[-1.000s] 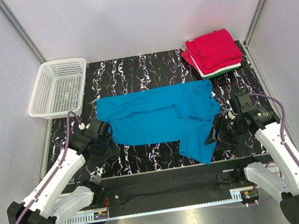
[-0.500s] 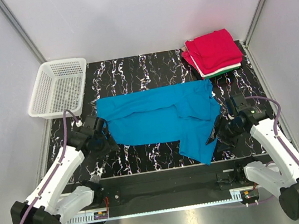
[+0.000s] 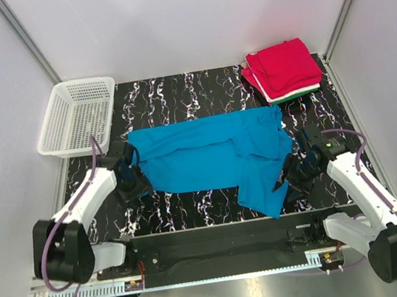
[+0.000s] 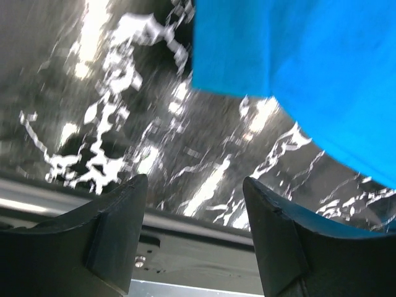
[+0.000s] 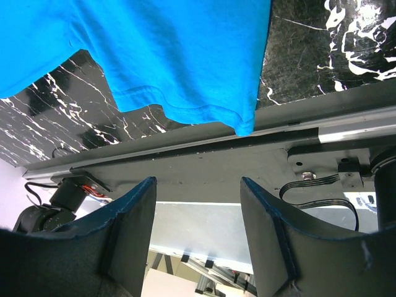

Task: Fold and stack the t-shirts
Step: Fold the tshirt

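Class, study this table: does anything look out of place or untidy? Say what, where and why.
The blue t-shirt sprawls unfolded and creased across the table, one flap reaching the near edge beside the right claw. The folded stack at the far right corner looks neat by comparison.

Overhead, wrist close-ups, common blue t-shirt (image 3: 207, 156)

The blue t-shirt (image 4: 309, 74) runs off the left wrist view's top and right edges and the right wrist view's top; the worktop (image 4: 111, 124) beside it is blurred.
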`<state>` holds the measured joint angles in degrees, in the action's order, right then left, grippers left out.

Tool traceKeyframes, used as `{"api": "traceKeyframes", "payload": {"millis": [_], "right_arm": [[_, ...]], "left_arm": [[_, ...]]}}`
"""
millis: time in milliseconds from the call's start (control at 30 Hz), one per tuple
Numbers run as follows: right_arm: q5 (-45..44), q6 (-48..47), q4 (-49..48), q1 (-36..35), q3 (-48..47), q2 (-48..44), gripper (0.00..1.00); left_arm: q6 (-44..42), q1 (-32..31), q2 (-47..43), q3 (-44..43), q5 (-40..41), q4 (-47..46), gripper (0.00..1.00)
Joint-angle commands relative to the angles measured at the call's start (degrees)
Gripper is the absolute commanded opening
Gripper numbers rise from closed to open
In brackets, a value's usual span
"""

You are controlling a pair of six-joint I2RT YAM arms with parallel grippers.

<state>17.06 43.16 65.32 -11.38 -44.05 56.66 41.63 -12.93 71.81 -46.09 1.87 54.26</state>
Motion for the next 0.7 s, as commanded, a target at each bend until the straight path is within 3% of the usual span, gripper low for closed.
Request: {"api": "traceKeyframes", "payload": {"millis": [0,267,667], "right_arm": [[0.25,0.70,-0.90,-0.31,-2.18,-0.06,0.63],[0.96,0.35,-0.90,-0.31,-1.83,0.20,0.63],[1.13,-0.88,-1.25,-0.31,-3.76,3.63,0.63]], "left_arm": [[-3.30,0.53,4.90,-4.62,-0.20,-5.21,0.66],[-4.36,1.41,10.89,-6.47,0.77,-7.68,0.63],[-7.96,6.25,13.88,-2.70,0.15,-10.93,0.60]]}}
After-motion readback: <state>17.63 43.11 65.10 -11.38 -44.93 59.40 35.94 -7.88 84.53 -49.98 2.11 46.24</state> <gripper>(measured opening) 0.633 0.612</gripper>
